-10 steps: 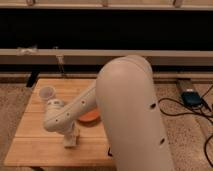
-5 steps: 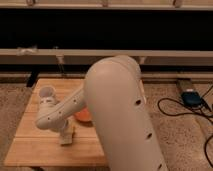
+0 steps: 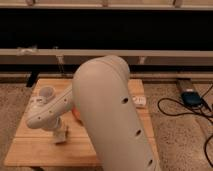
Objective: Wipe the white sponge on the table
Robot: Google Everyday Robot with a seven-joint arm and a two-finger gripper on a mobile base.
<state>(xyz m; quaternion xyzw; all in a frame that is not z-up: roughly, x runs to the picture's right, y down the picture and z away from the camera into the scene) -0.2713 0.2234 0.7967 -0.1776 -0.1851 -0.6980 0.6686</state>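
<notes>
Wood-plank table is filling the lower left of the view, w/ speckled floor around it and a dark wall behind. Robot's big white arm is blocking much of the tabletop and is reaching down toward the front-left corner. There the gripper is right at the white sponge. Sponge is near the front edge of the planks and in from the left edge. Can't tell whether the gripper is clamping the sponge or just pressing on it. White cup is standing near the far-left corner, an orange bowl is peeking out mid-table behind the arm, and a small pale obj. is lying by the right edge. Step in hand, imo: contact is made, wiping stroke starting or about to. Next move prob. needs steady downward pressure while dragging the sponge across bare planks along the front edge, staying clear of cup & bowl and not running off the edge.
</notes>
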